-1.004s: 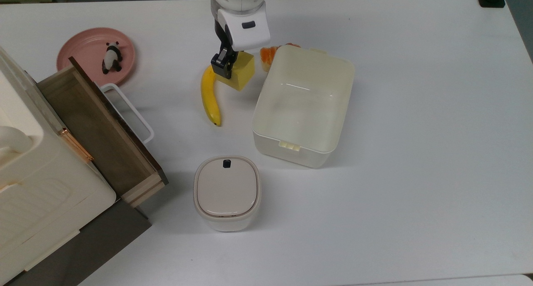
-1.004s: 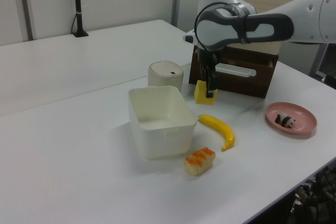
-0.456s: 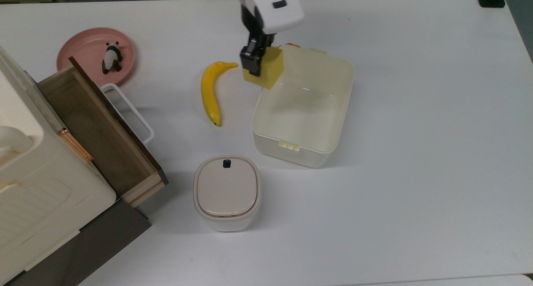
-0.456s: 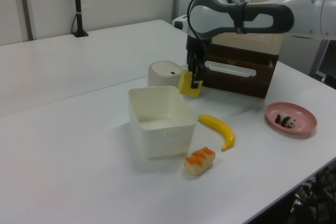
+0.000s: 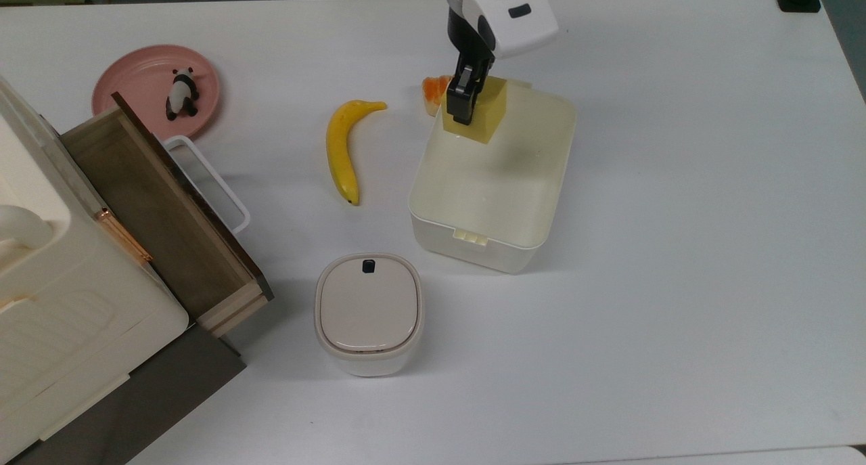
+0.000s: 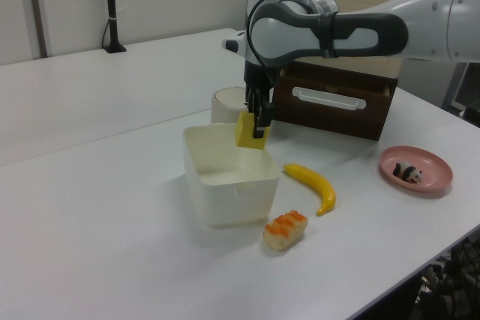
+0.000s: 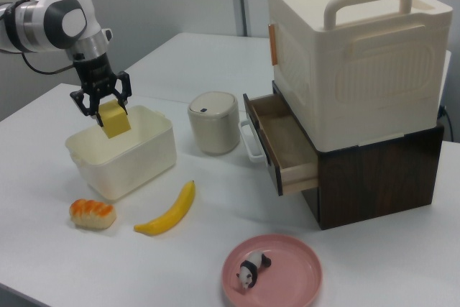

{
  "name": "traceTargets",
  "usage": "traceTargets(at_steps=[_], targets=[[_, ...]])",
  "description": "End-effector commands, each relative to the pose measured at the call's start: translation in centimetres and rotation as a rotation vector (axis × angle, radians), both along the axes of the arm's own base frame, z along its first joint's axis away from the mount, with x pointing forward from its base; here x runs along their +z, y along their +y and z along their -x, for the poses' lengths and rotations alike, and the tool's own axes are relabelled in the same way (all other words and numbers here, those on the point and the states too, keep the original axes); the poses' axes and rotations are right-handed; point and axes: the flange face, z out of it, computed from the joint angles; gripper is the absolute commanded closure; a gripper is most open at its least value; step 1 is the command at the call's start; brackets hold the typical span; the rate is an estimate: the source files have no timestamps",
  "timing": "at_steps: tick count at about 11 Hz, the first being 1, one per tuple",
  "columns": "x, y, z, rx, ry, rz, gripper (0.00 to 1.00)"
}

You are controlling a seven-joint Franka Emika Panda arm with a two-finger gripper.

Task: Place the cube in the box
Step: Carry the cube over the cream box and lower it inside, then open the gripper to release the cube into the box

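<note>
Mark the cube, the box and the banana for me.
cube (image 5: 488, 109), top view, its top face beside the tool.
box (image 5: 484, 237), top view, near wall under the latch tabs.
banana (image 5: 339, 150), top view, mid-length of its body.

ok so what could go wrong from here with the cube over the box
The cube hangs in the gripper near one end of the box, not its middle, so an early release might clip the rim. The grasp looks off-centre, so the cube could twist or slip. A drop from above the rim could make it bounce.

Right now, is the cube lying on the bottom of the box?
No, the gripper holds the cube above the box.
</note>
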Motion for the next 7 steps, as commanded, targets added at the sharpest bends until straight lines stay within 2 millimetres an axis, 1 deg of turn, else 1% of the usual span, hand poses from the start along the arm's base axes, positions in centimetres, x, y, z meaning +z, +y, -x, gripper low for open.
traceTargets(at_steps=[1, 4, 7], targets=[[1.17, 0.79, -0.01, -0.033, -0.017, -0.014, 0.0], [1.08, 0.62, -0.09, -0.039, -0.015, -0.014, 0.0], [1.42, 0.31, -0.01, -0.046, -0.017, -0.016, 0.0]])
